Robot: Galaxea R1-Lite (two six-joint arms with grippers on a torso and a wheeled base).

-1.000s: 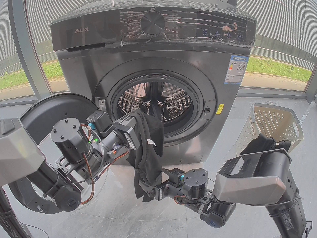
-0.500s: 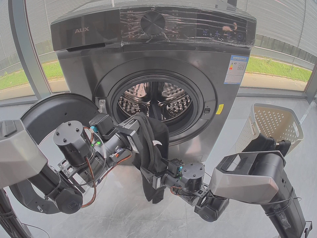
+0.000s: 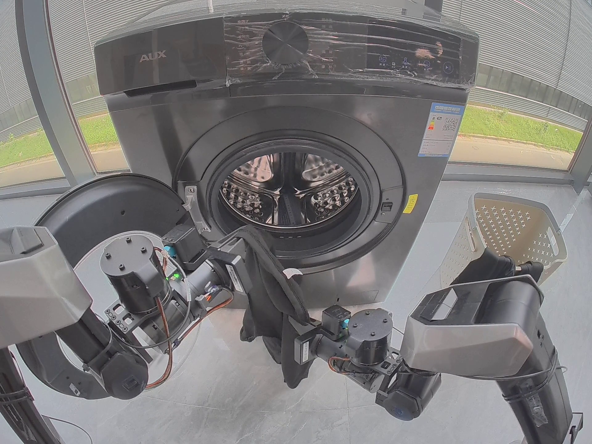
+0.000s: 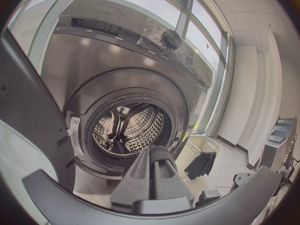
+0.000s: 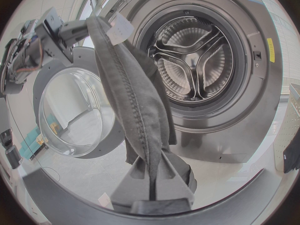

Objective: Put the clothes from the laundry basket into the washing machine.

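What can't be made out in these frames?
- Laundry basket contents: in the head view, its near wall hides the bottom; one dark cloth hangs over the rim.
- Black garment type: it is bunched between the left gripper and right gripper.
- Drum's left edge: in the right wrist view, the garment covers part of it.

- A laundry corner in a bare, glass-walled showroom or test room, not a lived-in home.
- A dark grey front-loading washing machine (image 3: 154, 124) has clear plastic film (image 3: 345, 50) over its control panel.
- A cream perforated plastic laundry basket (image 3: 518, 223) stands beside it on glossy grey floor tiles (image 3: 216, 396).
- Tall metal-framed windows (image 3: 524, 44) face a green lawn (image 3: 518, 124).
- The white panelled walls (image 4: 247, 88) are plain.
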